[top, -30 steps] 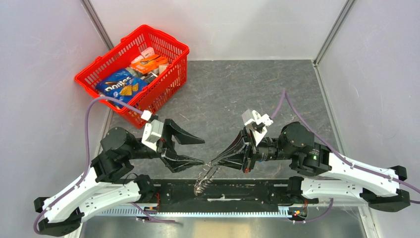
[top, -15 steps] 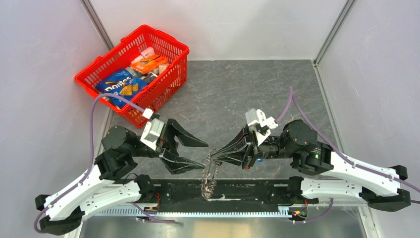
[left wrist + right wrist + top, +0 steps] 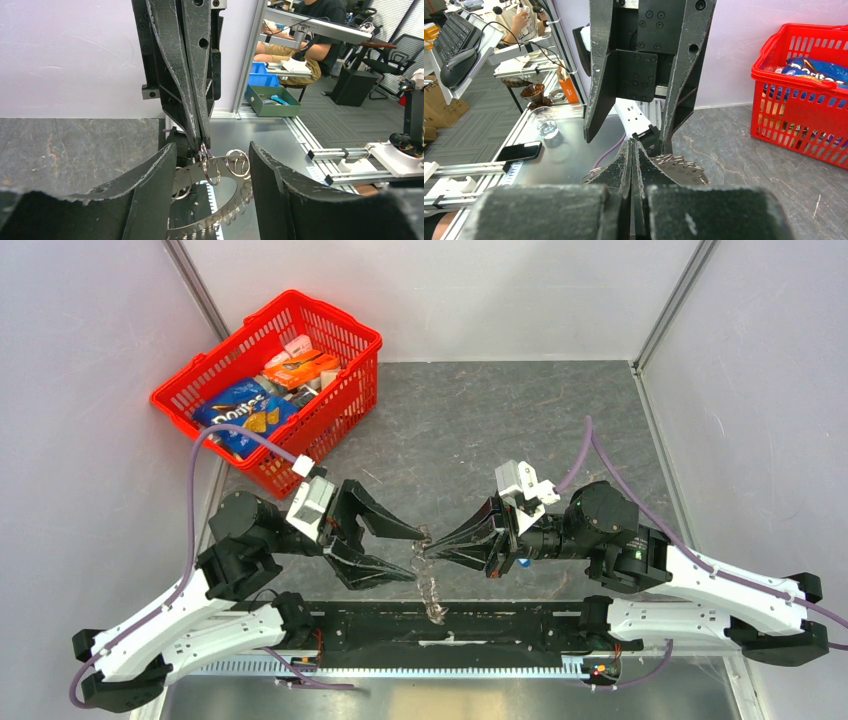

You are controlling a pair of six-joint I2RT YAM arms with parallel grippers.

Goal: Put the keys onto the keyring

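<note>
The keys, a silvery toothed fan threaded with small rings, hang over the table's near edge below both gripper tips. My right gripper is shut on one keyring at the top of the bunch, and the fan dangles from it. My left gripper is open, one finger on each side of the bunch, its fingers not pressing on it. In the right wrist view the keys show just beyond my right gripper. No blue-headed key shows.
A red basket holding a chip bag and boxes stands at the back left, also seen as the basket in the right wrist view. The black base rail runs along the near edge under the keys. Grey walls enclose the table.
The right gripper has carried the bunch a little away from the near edge. The left gripper has moved in, so its fingers now straddle the bunch, and has narrowed slightly. The keys have swung.
</note>
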